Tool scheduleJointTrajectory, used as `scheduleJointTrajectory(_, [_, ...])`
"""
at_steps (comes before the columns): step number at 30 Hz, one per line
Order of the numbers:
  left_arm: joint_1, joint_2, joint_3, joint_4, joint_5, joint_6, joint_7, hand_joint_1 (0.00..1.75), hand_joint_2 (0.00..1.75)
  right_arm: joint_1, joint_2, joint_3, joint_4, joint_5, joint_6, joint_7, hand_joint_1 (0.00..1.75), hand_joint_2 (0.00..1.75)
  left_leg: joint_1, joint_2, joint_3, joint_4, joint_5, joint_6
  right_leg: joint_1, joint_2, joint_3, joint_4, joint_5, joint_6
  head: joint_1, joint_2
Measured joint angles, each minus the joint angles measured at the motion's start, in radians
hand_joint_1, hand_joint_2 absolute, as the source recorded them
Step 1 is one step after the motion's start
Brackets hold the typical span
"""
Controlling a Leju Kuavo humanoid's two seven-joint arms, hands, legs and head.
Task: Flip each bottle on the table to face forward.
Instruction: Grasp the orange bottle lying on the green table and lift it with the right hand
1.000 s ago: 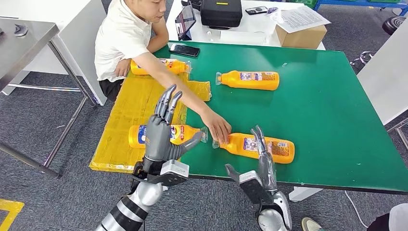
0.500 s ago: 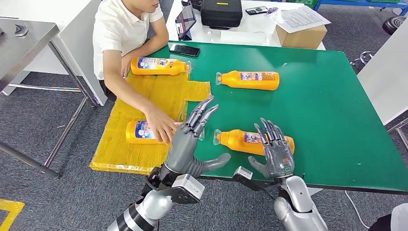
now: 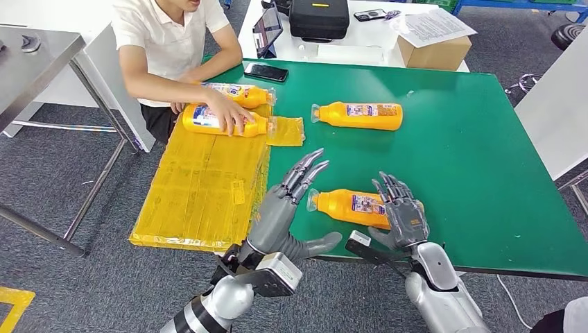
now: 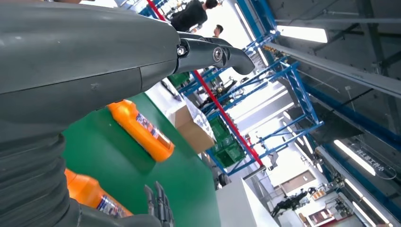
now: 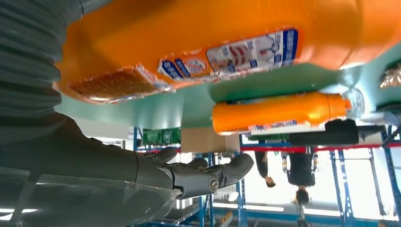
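Note:
An orange bottle (image 3: 350, 206) lies on its side near the front edge of the green table (image 3: 471, 173), cap pointing left. My right hand (image 3: 402, 216) rests over its right end with fingers stretched out; the right wrist view has this bottle (image 5: 213, 42) very close and the thumb (image 5: 208, 177) apart from it. Just left of the cap, my left hand (image 3: 281, 208) is open with fingers spread. A second orange bottle (image 3: 360, 115) lies further back, also in the left wrist view (image 4: 142, 130). Two more bottles (image 3: 239, 92) lie at the far left, a person's hand on one (image 3: 201, 119).
A yellow mat (image 3: 201, 180) covers the table's left end. A person in a white shirt (image 3: 163, 41) sits at the far left corner. A phone (image 3: 265, 71), a black case (image 3: 319, 17) and a cardboard box (image 3: 433, 50) stand at the back. A steel table (image 3: 35, 55) is to the left.
The person has carried the near left bottle across the mat to the far left, beside the other one. My left hand has shifted a little right toward the near bottle's cap.

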Motion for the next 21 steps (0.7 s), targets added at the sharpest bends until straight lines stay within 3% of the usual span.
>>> scheduleJointTrajectory(9, [0.001,-0.001,-0.001,0.002,0.009,-0.036,0.031,0.00,1.75,-0.014,-0.015,0.023,0.040,0.009,0.106,0.094,0.00,1.75,0.000,0.000,0.000,0.000,0.000,0.000,0.000,0.000,0.000,0.000,0.000,0.000,0.000,0.000])
scheduleJointTrajectory(21, [0.011,-0.001,-0.001,0.001,-0.008,-0.050,0.045,0.00,1.75,-0.032,-0.052,0.035,0.053,0.070,0.128,0.191,0.00,1.75,0.000,0.000,0.001,0.000,0.000,0.000,0.000,0.000,0.001,0.000,0.000,0.000,0.000,0.000])
